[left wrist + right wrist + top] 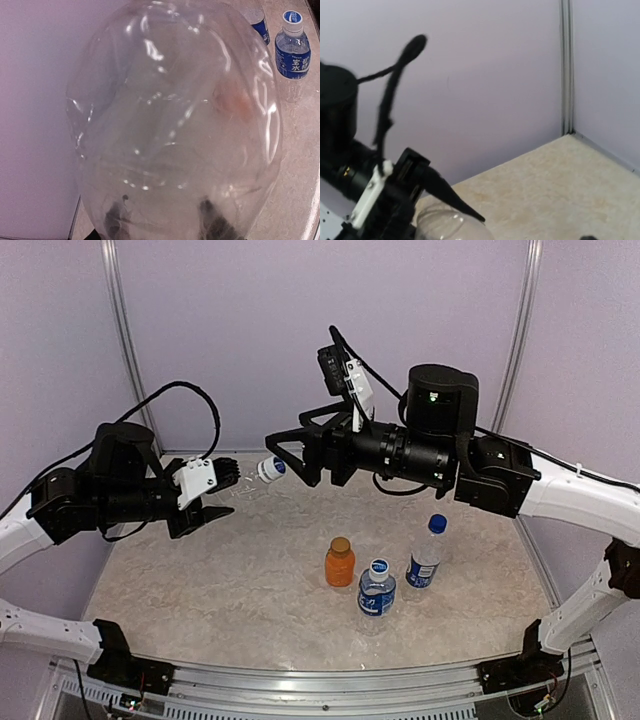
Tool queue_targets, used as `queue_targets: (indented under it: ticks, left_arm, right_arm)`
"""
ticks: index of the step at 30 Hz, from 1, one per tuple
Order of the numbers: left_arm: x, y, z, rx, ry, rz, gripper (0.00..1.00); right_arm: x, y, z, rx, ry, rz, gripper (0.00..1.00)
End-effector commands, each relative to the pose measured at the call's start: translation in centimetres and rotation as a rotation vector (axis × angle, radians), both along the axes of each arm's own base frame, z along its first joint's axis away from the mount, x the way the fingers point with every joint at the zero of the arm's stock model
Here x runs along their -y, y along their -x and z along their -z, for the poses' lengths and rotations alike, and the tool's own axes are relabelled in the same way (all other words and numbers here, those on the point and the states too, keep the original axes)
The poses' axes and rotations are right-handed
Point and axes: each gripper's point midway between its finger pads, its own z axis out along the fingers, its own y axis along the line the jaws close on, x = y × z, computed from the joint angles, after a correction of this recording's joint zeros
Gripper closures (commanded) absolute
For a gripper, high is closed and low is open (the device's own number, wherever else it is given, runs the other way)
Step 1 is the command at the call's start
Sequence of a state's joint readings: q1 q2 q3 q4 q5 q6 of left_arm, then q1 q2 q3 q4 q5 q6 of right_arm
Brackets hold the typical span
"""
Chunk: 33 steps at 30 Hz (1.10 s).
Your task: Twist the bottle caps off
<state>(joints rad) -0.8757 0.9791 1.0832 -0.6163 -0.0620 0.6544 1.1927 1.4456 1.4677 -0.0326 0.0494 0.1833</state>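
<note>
The left claw (220, 493) is pressed together on the body of the clear bottle (246, 482) and holds it lying sideways in the air above the desk (200, 580). In the left wrist view this bottle fills almost the whole picture, and the dark fingers (114, 222) show through it at the bottom. The blue and white cap (270, 470) sits on the neck, at the end far from the left claw, and it points at the right claw (284, 460). The right claw is spread, and the cap is just at its fingertips; I cannot tell if they touch it. Below the right claw three more bottles stand upright on the desk, each with its cap on: the orange juice bottle (340, 568), the nearer blue-label bottle (377, 595) just beside it, and the other blue-label bottle (424, 565) under the right arm.
</note>
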Motion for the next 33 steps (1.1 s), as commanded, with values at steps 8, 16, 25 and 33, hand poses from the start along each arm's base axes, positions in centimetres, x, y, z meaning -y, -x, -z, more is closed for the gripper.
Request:
queue_targets:
  ticks: [8, 16, 25, 33]
  left_arm:
    - [-0.1, -0.6, -1.4, 0.030, 0.037, -0.023, 0.55]
    - [-0.2, -0.5, -1.6, 0.035, 0.042, -0.020, 0.55]
    - [-0.1, -0.6, -1.9, 0.044, 0.042, -0.017, 0.55]
    - [-0.2, -0.4, -1.9, 0.044, 0.040, -0.011, 0.55]
  right_arm:
    - [-2.2, -1.0, 3.9, -0.168, 0.104, -0.005, 0.36]
    - [-2.3, -1.3, 5.1, -0.183, 0.133, 0.005, 0.58]
    - [-2.9, -0.9, 5.5, -0.198, 0.143, -0.046, 0.68]
    - [-3.6, -0.1, 5.9, -0.206, 0.176, -0.116, 1.00]
